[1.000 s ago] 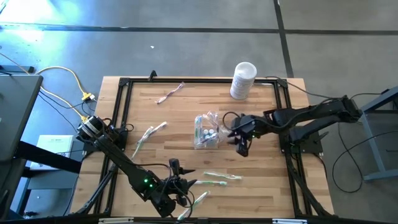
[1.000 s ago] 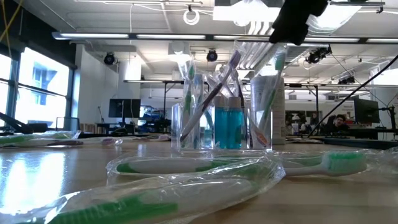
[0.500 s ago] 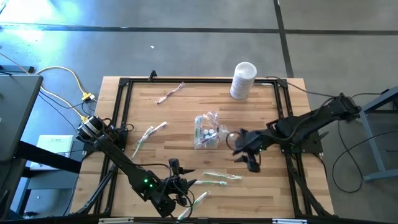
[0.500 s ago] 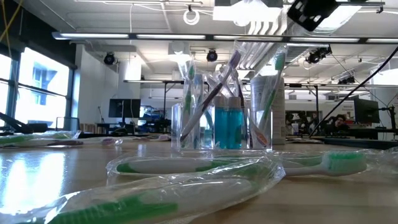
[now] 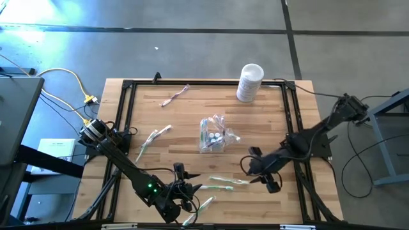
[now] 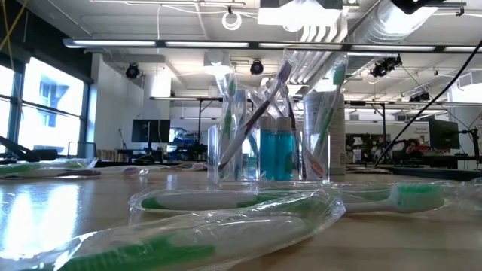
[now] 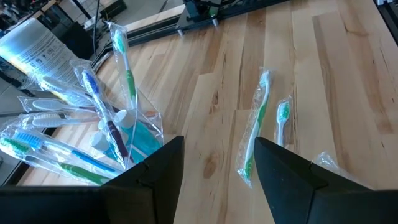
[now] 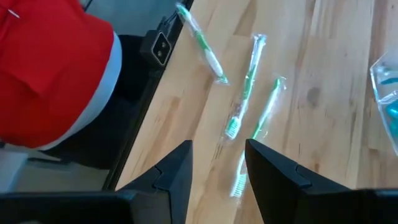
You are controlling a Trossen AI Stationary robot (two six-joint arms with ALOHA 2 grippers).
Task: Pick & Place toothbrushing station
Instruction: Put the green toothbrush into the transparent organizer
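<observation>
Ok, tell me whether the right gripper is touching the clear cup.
Apart. The high view shows the right gripper near the table's front, with bare wood between it and the clear cup mid-table.

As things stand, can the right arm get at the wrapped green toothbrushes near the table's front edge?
Probably yes. The right gripper hangs open just beside the green toothbrushes, which lie flat on bare wood with nothing over them. The left gripper waits farther along the front edge.
</observation>
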